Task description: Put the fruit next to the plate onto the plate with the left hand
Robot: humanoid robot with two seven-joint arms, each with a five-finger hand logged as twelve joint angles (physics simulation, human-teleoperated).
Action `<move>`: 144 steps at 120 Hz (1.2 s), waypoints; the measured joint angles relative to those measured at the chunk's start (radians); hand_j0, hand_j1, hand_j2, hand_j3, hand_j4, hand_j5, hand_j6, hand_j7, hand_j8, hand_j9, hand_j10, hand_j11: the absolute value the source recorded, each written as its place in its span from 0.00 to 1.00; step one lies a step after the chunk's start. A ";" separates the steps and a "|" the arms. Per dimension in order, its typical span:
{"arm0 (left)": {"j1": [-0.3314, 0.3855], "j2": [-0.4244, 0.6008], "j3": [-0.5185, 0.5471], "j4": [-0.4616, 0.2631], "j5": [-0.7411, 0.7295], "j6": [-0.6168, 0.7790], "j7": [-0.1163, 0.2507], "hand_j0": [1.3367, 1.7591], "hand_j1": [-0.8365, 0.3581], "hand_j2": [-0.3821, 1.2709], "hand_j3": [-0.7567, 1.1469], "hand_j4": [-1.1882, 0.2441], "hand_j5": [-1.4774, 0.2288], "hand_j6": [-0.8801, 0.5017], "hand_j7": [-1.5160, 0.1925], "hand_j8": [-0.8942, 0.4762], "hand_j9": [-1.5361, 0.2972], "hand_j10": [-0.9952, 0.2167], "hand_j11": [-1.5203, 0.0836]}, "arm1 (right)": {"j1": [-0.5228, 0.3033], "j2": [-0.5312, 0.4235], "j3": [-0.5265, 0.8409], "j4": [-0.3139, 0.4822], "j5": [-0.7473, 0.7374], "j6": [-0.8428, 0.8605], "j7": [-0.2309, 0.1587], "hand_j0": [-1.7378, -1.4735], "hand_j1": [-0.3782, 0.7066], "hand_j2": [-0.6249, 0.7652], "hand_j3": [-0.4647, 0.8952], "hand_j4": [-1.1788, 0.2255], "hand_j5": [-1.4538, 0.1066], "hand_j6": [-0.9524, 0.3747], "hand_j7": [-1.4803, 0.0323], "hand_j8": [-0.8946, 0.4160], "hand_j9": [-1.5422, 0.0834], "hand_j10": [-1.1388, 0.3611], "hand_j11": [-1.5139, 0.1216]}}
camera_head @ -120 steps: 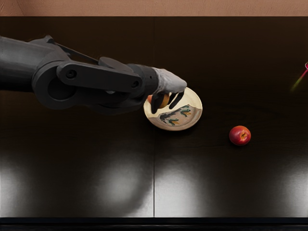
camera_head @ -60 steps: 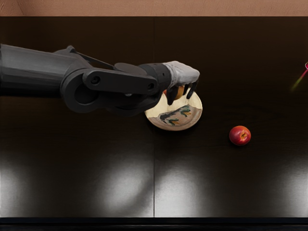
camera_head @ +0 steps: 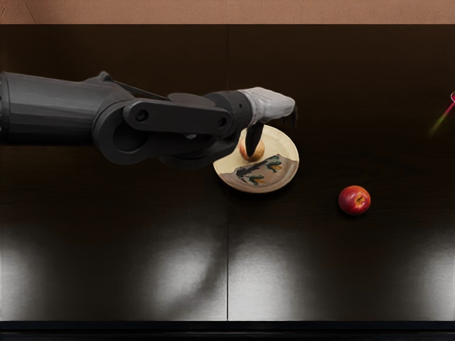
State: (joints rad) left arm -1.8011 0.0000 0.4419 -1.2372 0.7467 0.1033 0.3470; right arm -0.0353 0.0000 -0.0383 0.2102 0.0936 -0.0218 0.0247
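A small orange fruit (camera_head: 251, 152) lies on the cream plate (camera_head: 283, 168), in its back left part. The plate carries a dark painted pattern and sits near the table's middle. My left hand (camera_head: 274, 122) hovers just above the plate's back rim, with its arm reaching in from the left. Its fingers are spread and hold nothing. The thumb (camera_head: 254, 138) points down, right over the fruit, hiding part of it. The right arm does not show.
A red apple (camera_head: 354, 199) sits on the dark table (camera_head: 142, 270), to the right of the plate and a little nearer. A thin pink object (camera_head: 443, 116) pokes in at the right edge. A brown wall runs along the table's far side.
The left hand carried the orange fruit to the right over the plate, then opened. The fruit dropped out of the fingers and now lies on the plate.
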 joint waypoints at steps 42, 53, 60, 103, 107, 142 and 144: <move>0.065 0.354 -0.266 -0.122 -0.124 -0.263 -0.007 0.76 0.71 0.27 0.40 0.63 0.65 0.43 0.67 0.45 0.63 0.59 0.71 | 0.000 0.000 0.000 0.000 0.000 0.000 0.000 0.30 0.06 0.45 0.34 0.82 0.91 0.69 0.95 0.66 0.92 0.74 0.90; 0.116 0.438 -0.353 -0.130 -0.219 -0.413 -0.009 0.76 0.71 0.27 0.40 0.63 0.65 0.43 0.67 0.45 0.64 0.59 0.72 | 0.000 0.000 0.000 0.000 0.000 0.000 0.000 0.30 0.06 0.45 0.34 0.82 0.91 0.69 0.95 0.66 0.92 0.74 0.90; 0.172 0.489 -0.419 -0.131 -0.266 -0.516 -0.010 0.76 0.71 0.27 0.40 0.63 0.65 0.43 0.67 0.45 0.64 0.59 0.72 | 0.000 0.000 0.000 0.000 0.000 0.000 0.000 0.30 0.06 0.45 0.34 0.82 0.91 0.69 0.95 0.66 0.92 0.74 0.90; 0.437 0.684 -0.678 -0.031 -0.427 -0.708 -0.010 0.76 0.72 0.27 0.40 0.64 0.66 0.44 0.68 0.45 0.64 0.59 0.72 | 0.000 0.000 0.000 0.000 0.000 0.000 0.000 0.30 0.06 0.45 0.34 0.82 0.91 0.69 0.95 0.66 0.92 0.74 0.90; 0.473 0.716 -0.706 -0.015 -0.439 -0.710 -0.010 0.76 0.72 0.26 0.40 0.64 0.66 0.44 0.68 0.45 0.64 0.59 0.72 | 0.000 0.000 0.000 0.000 0.000 0.000 0.000 0.30 0.06 0.45 0.34 0.82 0.91 0.69 0.95 0.66 0.92 0.74 0.90; 0.742 0.848 -0.944 0.024 -0.502 -0.714 -0.011 0.76 0.72 0.27 0.40 0.64 0.66 0.44 0.68 0.45 0.64 0.59 0.73 | 0.000 0.000 0.000 0.000 0.000 0.000 0.000 0.30 0.06 0.45 0.34 0.82 0.91 0.69 0.95 0.66 0.92 0.74 0.90; 0.746 0.855 -0.954 0.024 -0.507 -0.714 -0.011 0.76 0.72 0.27 0.40 0.64 0.66 0.44 0.68 0.45 0.64 0.59 0.73 | 0.000 0.000 0.000 0.000 0.000 0.000 0.000 0.30 0.06 0.45 0.34 0.82 0.91 0.69 0.95 0.66 0.92 0.74 0.90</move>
State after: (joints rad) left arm -1.0547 0.8553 -0.5116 -1.2128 0.2396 -0.6111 0.3360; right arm -0.0353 0.0000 -0.0383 0.2102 0.0936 -0.0219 0.0247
